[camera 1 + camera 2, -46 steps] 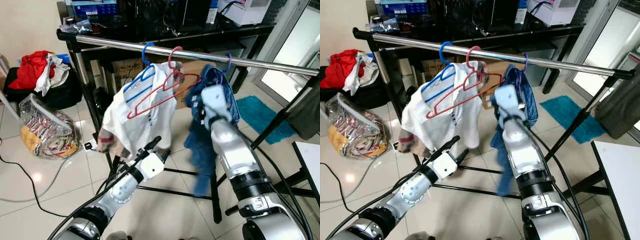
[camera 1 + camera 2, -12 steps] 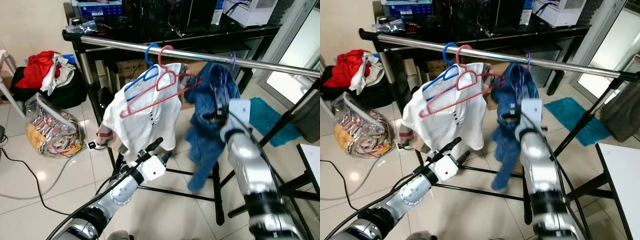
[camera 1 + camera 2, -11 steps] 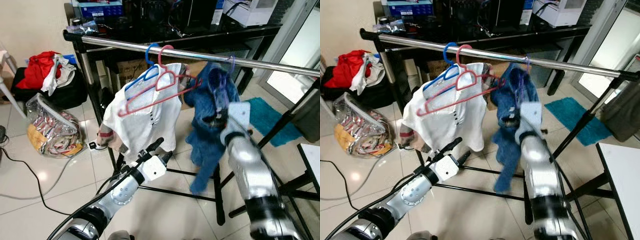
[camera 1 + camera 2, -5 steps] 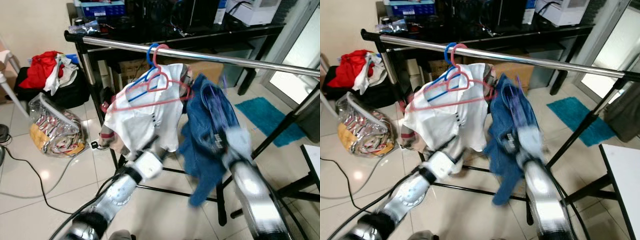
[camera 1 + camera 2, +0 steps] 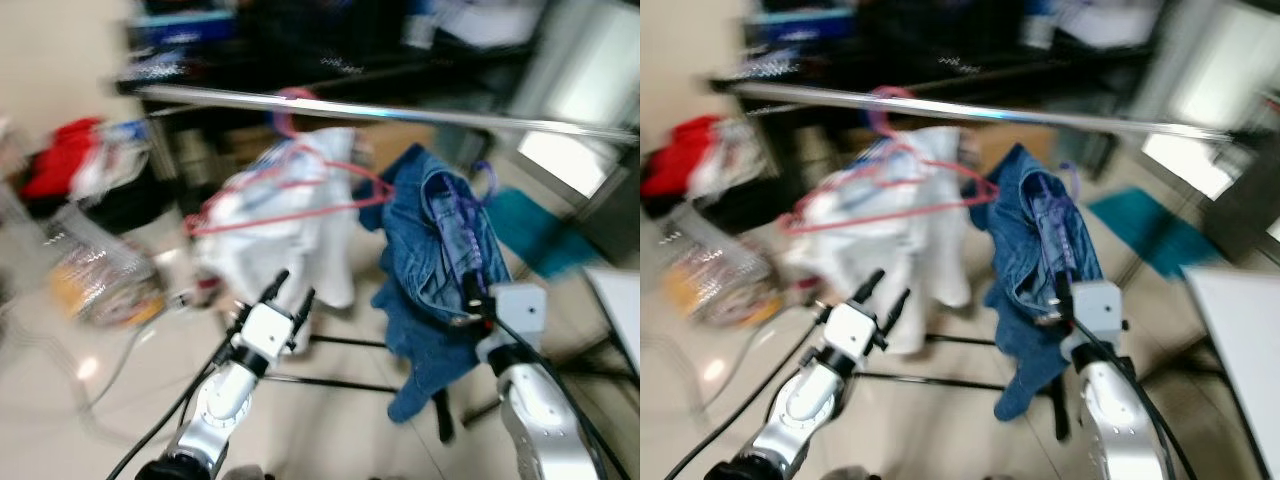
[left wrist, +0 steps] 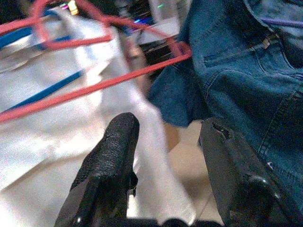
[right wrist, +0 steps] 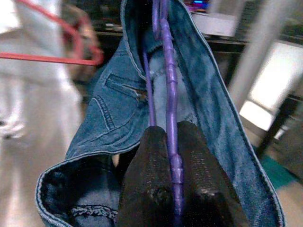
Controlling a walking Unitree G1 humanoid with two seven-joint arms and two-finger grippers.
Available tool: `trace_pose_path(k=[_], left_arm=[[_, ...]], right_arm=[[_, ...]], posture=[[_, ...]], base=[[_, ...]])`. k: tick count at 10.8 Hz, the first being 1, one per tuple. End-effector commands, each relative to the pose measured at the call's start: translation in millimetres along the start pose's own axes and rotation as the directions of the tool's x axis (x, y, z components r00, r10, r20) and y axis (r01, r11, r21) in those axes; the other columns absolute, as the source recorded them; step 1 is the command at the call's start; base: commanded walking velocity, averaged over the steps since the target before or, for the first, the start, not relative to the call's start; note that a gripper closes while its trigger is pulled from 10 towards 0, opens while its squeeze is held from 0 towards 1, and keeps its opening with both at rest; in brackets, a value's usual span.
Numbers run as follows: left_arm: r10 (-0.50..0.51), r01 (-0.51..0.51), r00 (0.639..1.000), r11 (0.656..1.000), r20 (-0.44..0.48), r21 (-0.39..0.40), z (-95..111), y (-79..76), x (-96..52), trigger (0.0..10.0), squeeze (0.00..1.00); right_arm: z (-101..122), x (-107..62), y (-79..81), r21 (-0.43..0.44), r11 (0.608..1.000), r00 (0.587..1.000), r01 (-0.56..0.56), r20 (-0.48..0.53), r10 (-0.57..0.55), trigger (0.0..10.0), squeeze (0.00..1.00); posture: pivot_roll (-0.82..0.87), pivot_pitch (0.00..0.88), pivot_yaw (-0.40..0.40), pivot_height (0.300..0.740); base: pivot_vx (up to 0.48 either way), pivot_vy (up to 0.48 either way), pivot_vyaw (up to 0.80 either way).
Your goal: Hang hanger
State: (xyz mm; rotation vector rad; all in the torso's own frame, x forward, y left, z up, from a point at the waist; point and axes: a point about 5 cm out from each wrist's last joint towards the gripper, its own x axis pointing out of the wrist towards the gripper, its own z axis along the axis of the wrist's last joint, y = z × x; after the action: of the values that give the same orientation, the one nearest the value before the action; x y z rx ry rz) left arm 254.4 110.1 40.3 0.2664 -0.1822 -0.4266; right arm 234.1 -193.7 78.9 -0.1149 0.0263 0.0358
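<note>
Your right hand [image 7: 173, 189] pinches the purple hanger [image 7: 166, 94] with jeans [image 5: 440, 270], hook below the rail [image 5: 400, 112]; left hand [image 6: 165, 161] open. Blurred view: you may miss the rail and drop it.

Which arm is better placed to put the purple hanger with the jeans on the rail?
The right. Its tool is shut on the purple hanger carrying the jeans, below the rail. The left tool is open, holding nothing, beside the white shirt.

The left pincer [image 6: 163, 142] gapes — red hanger [image 6: 94, 85] on white shirt [image 6: 61, 123], jeans [image 6: 246, 80] beside.
</note>
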Motion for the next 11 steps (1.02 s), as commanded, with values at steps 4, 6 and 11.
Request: trace_pose_path(k=[4, 6, 11], left_arm=[[-0.012, 0.012, 1.000, 1.000, 0.004, -0.010, 6, 3.8, 5.9, 10.0, 0.00], [-0.020, 0.019, 1.000, 1.000, 0.008, 0.017, 8, 2.0, 7.9, 10.0, 0.00], [-0.013, 0.013, 1.000, 1.000, 0.011, 0.013, 10, 1.1, 8.1, 10.0, 0.00]], right_arm=[[12, -9.1, -8.4, -0.006, 1.000, 0.998, 0.001, 0.070, 0.000, 10.0, 0.00], [25, -5.9, 3.3, -0.044, 0.996, 0.988, -0.079, 0.130, 0.084, 10.0, 0.00], [63, 25.0, 1.8, 0.006, 0.999, 0.973, -0.034, 0.229, 0.031, 10.0, 0.00]], posture=[[0.05, 0.000, 0.019, 0.740], [0.04, 0.000, 0.016, 0.740], [0.07, 0.000, 0.005, 0.740]], base=[[0.000, 0.000, -0.76], [0.000, 0.000, -0.76], [0.000, -0.082, -0.76]])
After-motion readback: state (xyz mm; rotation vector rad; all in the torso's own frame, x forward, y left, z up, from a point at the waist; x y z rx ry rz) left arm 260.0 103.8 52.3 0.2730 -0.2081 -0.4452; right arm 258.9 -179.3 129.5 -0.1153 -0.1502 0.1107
